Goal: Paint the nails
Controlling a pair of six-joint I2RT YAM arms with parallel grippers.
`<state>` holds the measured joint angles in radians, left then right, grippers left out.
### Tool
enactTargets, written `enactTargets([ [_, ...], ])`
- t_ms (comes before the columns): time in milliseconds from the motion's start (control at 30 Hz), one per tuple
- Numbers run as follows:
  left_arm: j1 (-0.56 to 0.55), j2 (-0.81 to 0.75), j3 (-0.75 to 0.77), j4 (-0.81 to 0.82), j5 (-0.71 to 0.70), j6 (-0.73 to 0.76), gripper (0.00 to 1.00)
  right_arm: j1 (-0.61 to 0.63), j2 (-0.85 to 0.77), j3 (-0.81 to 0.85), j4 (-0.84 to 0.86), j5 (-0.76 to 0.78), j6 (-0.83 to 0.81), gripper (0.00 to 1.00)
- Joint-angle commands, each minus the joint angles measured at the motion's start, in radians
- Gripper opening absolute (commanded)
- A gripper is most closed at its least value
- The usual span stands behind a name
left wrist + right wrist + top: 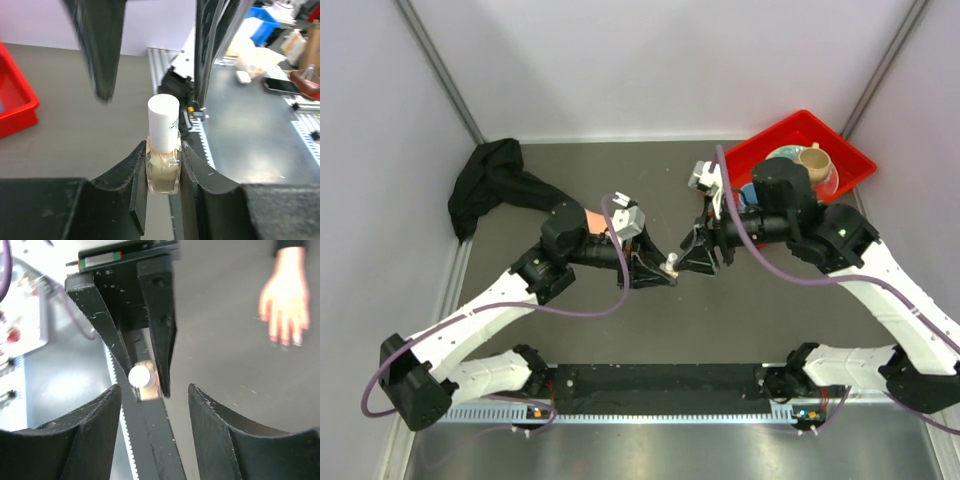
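Observation:
My left gripper [660, 275] is shut on a small tan nail polish bottle [162, 172] with a white cap [163, 122], holding it by the glass body above the table. The right gripper [155, 388] stands open just in front of the cap [139, 375], with its fingers [102, 55] on either side of it and apart from it. In the top view the bottle [672, 266] sits between the two grippers. The pink-beige mannequin hand [285, 300] lies flat on the table beyond, its nails [286, 341] blurred. From above, my left arm mostly covers the hand [592, 220].
A black fabric sleeve [490, 190] trails from the hand to the back left corner. A red tray [840, 150] with a cup and other items stands at the back right. Grey walls enclose the table on three sides.

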<state>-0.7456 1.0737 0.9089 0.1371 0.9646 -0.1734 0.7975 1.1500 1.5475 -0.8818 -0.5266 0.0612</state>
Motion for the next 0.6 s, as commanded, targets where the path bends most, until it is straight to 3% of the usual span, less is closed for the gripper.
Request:
enactTargets([
  [0,0.002,-0.001,0.044,0.052,0.109,-0.051,0.00,0.000,0.017,-0.029,0.092,-0.187,-0.044,0.54],
  [333,0.002,0.015,0.041,0.050,0.114,-0.057,0.00,0.000,0.050,-0.018,0.115,-0.252,-0.034,0.37],
  [533,0.002,0.009,0.053,0.007,-0.004,-0.003,0.00,0.000,0.054,-0.040,0.121,-0.234,-0.002,0.04],
  [567,0.002,0.006,0.054,-0.016,-0.117,0.009,0.00,0.002,0.051,-0.052,0.127,-0.201,0.032,0.00],
])
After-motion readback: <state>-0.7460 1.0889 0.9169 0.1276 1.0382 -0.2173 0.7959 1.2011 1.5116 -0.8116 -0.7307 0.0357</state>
